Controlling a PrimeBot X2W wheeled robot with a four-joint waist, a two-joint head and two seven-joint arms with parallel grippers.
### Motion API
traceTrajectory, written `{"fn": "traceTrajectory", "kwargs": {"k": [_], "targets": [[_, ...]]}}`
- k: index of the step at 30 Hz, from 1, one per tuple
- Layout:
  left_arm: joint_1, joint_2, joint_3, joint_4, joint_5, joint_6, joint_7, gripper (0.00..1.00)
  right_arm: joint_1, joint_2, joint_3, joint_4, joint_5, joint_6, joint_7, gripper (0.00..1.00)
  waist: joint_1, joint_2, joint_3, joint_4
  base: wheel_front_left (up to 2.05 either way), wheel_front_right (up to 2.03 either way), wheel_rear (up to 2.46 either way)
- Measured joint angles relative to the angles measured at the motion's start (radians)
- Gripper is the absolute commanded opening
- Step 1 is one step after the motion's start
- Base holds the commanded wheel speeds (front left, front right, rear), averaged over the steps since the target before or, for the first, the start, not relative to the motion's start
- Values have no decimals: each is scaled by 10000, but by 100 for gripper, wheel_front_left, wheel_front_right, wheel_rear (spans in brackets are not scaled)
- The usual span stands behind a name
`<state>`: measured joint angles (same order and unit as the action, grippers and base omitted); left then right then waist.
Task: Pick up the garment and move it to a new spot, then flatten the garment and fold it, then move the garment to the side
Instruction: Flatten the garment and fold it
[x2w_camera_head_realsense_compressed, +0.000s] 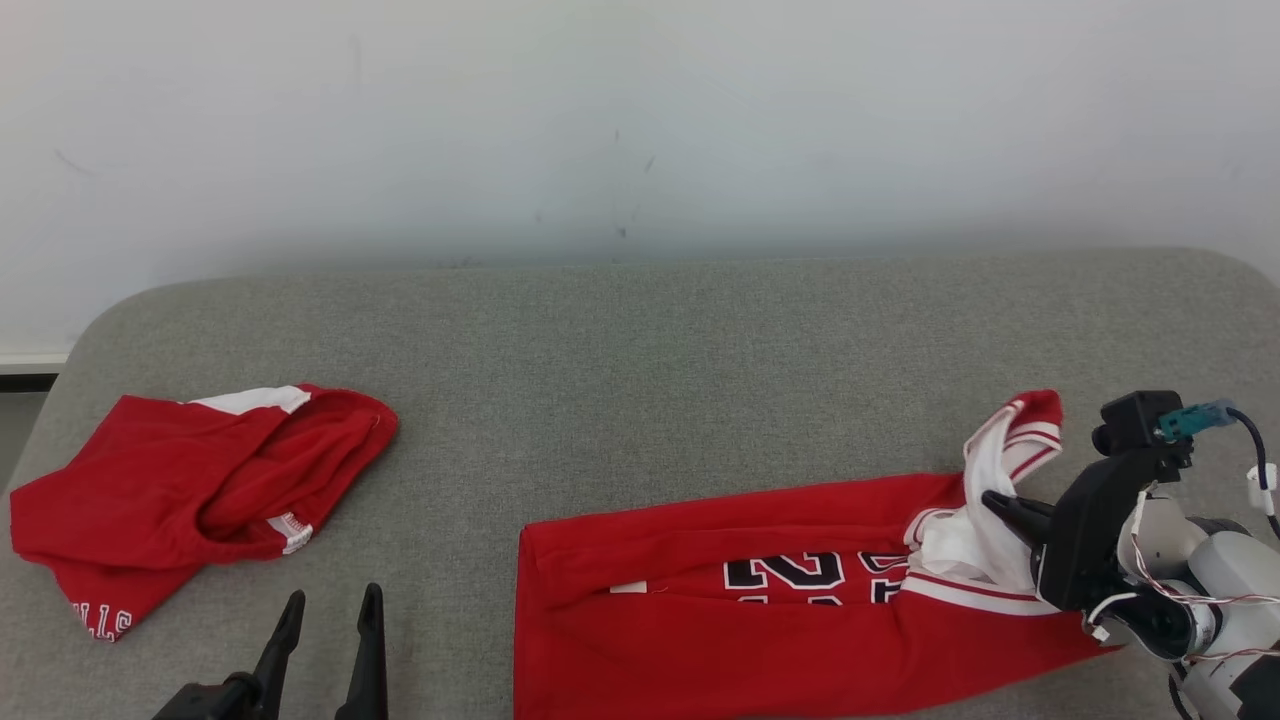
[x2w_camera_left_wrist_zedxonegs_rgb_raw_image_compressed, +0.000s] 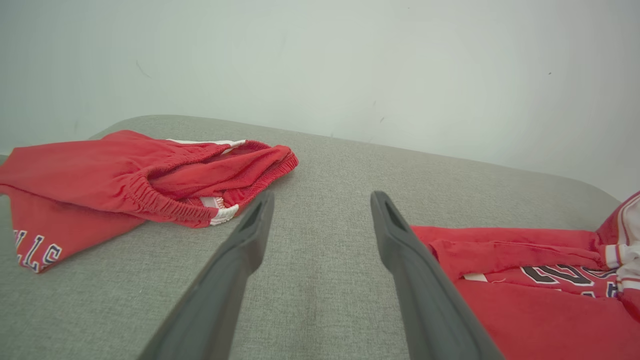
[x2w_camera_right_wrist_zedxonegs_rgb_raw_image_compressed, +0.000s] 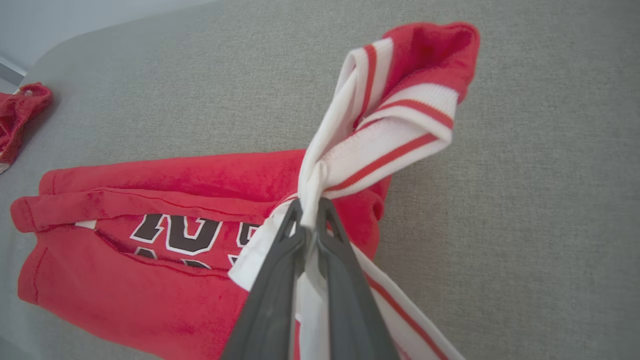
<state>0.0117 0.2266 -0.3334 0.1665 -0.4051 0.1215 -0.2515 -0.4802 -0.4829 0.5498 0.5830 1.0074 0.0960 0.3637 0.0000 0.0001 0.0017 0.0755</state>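
red jersey lies on the grey cushion, close in front of the robot and toward its right. body is already doubled into a long narrow strip, number print showing between the folded-in sides. hem end points to the robot's left, neck end to its right.

right gripper is clenched on the white ribbed trim at the neck end. that end is lifted off the cushion and twisted; the rest of the cloth lies flat.

left gripper is spread wide, holding nothing, low over bare cushion between the jersey's hem and the red shorts, which sit well apart at far left.

my read: fold step, lengthwise folds done, cross fold in hand.

- next move, likely: carry the pinched end up and over toward the hem and lay it down so the strip halves.
- needs enough lift for the trim to clear the body, and a straight path along the strip or the long folds open.
- single-point grip means the end bunches; left gripper could pin the middle.
- risk: dragging the whole strip instead of folding it.

move to the side not yet done.
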Motion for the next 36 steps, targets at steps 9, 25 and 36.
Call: {"fn": "traceTrajectory", "kwargs": {"k": [9,25,36], "targets": [[-40,-140,-205,180,0,-167,0,100,30,343,142,-1724,811,113,725,0,0,0,-16,137,0,0,0],[-435,-359,-301,581,-2,-263,0,100,90,1058,596,-3078,1292,-98,1751,0,0,0,63,1120,0,0,0],[-605,-516,-399,704,-15,-349,0,100,-7,1636,863,-3269,1429,-629,2098,0,0,-1,93,1559,0,0,0]]}}
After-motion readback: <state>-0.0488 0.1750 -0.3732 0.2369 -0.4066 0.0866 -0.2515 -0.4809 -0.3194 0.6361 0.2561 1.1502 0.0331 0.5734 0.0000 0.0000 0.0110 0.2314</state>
